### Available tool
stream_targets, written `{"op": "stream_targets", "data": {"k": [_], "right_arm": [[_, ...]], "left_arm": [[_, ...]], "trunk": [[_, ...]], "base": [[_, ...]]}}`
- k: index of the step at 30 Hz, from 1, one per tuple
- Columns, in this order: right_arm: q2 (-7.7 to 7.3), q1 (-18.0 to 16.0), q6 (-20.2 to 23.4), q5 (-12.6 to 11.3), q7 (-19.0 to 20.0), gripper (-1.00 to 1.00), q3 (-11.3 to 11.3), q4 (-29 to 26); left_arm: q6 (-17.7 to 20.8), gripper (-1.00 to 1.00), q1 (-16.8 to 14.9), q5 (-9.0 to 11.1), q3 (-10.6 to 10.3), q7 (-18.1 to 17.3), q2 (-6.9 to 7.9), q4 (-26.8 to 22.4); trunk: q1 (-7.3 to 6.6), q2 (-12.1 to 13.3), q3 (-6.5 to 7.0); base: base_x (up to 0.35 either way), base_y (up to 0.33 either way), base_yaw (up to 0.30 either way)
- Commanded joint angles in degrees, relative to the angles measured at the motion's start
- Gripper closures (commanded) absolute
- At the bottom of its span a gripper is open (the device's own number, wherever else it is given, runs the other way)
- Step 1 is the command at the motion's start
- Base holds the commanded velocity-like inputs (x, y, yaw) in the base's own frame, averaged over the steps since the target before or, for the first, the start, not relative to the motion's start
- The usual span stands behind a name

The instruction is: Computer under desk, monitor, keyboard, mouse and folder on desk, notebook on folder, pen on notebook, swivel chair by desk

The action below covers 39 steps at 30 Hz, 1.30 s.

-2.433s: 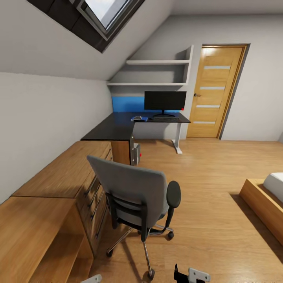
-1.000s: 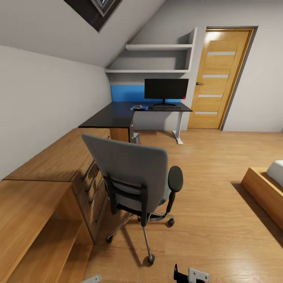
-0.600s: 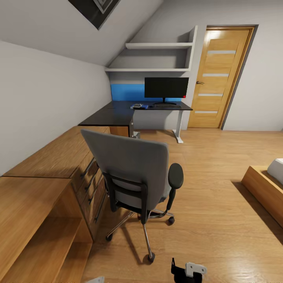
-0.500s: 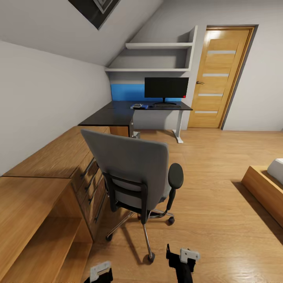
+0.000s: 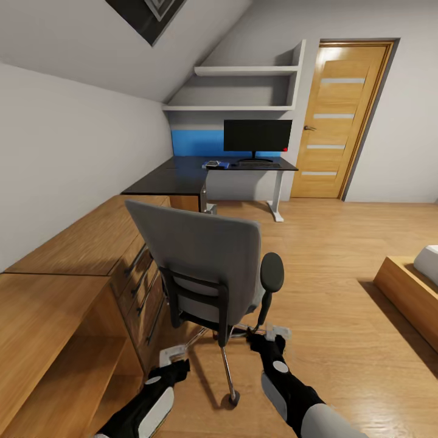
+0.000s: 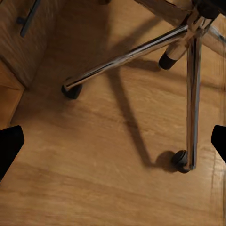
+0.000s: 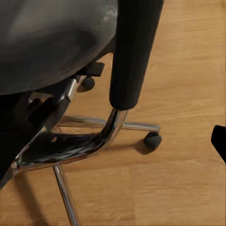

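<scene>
The swivel chair (image 5: 204, 255) stands close in front of me with its grey back toward me, beside the wooden drawer cabinet. Both my grippers are low behind its chrome star base (image 6: 127, 56). My left gripper (image 5: 174, 359) is open, with fingertips (image 6: 9, 146) wide apart over the floor. My right gripper (image 5: 268, 338) is open by the black armrest (image 7: 134, 52). Far back, the black desk (image 5: 173, 180) carries the monitor (image 5: 257, 135), the keyboard (image 5: 256, 164) and a blue folder (image 5: 219, 165) with something small on it. A silver bit of the computer (image 5: 211, 210) shows under the desk.
A light-wood drawer cabinet (image 5: 91, 249) runs along the left wall under the sloped ceiling. A wooden door (image 5: 337, 118) is at the back right, with white shelves (image 5: 243, 91) above the desk. The bed frame (image 5: 407, 298) is at the right, across open wood floor.
Both arms have come up and forward into view, from the picture's lower edge to just behind the chair's base. Before that the camera moved closer to the chair.
</scene>
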Motion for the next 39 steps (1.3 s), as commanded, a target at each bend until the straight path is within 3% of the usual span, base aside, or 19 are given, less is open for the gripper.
{"op": "stream_targets", "data": {"k": [1,5,11,17,39], "right_arm": [[-0.12,-1.11,0.49,-0.65,-0.36,-1.00,0.45,0.01],[-0.43,-4.55,3.17,-0.76,-0.21,-1.00,0.38,0.02],[-0.49,-5.53,3.70,-0.60,0.00,-1.00,0.64,1.04],[-1.30,-5.72,3.76,-0.55,0.19,-1.00,0.76,1.42],[-1.77,-5.63,3.74,-0.66,0.37,-1.00,0.80,1.32]], "left_arm": [[0.43,-1.00,-0.65,0.33,-0.25,0.54,0.06,-0.20],[0.94,-1.00,-2.47,0.33,-0.10,0.58,0.11,-0.48],[0.71,-1.00,-2.98,0.44,0.03,0.37,0.53,-0.37],[0.53,-1.00,-3.11,0.77,0.03,0.38,2.99,0.00],[0.60,-1.00,-3.12,0.83,-0.30,0.80,3.12,0.03]], "trunk": [[-0.01,-0.02,-0.06],[-0.01,-0.02,-0.06],[-0.01,-0.02,-0.06],[-0.01,-0.02,-0.06],[4.82,-8.85,-4.01]], "base": [[0.000,0.000,0.000],[0.000,0.000,0.000],[0.000,0.000,0.000],[0.000,0.000,0.000],[0.000,0.000,0.000]]}}
